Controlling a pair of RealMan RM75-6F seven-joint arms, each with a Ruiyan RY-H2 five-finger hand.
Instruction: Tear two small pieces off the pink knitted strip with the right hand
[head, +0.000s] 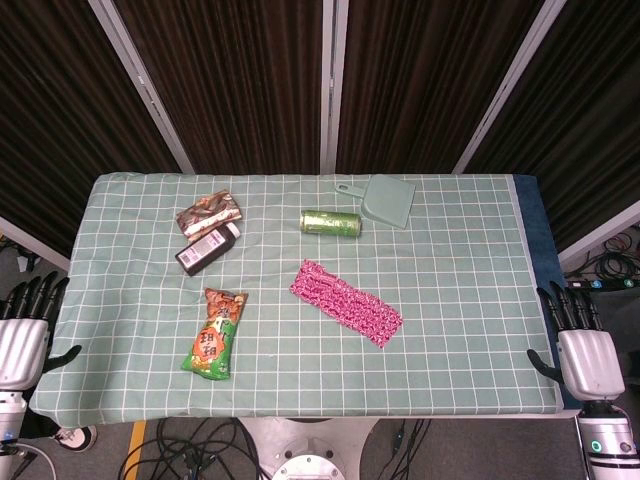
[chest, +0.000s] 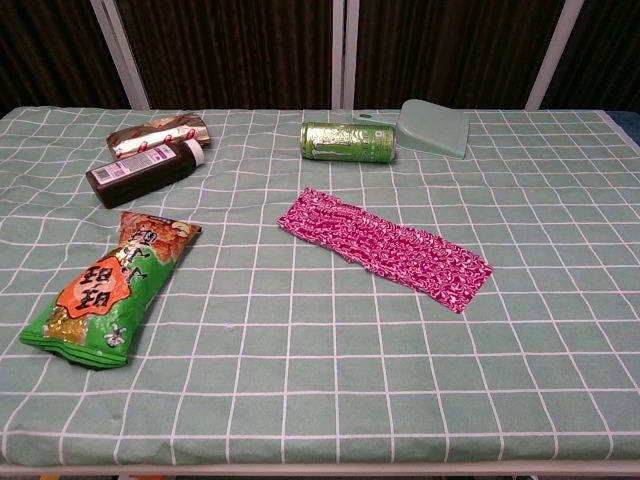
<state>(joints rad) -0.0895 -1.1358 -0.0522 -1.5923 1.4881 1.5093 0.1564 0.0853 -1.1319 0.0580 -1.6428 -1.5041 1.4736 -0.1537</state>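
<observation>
The pink knitted strip (head: 345, 301) (chest: 384, 247) lies flat and whole near the middle of the green checked table (head: 460, 300), running diagonally from upper left to lower right. My right hand (head: 585, 350) hangs off the table's right edge, fingers apart, holding nothing, well to the right of the strip. My left hand (head: 25, 330) is off the left edge, fingers spread and empty. Neither hand shows in the chest view.
A green can (head: 331, 222) (chest: 348, 141) lies on its side behind the strip, next to a grey-green dustpan (head: 384, 199) (chest: 432, 127). On the left lie a dark bottle (head: 207, 248) (chest: 145, 172), a brown snack packet (head: 209, 212) (chest: 158, 133) and a green-orange snack bag (head: 216, 334) (chest: 108, 287).
</observation>
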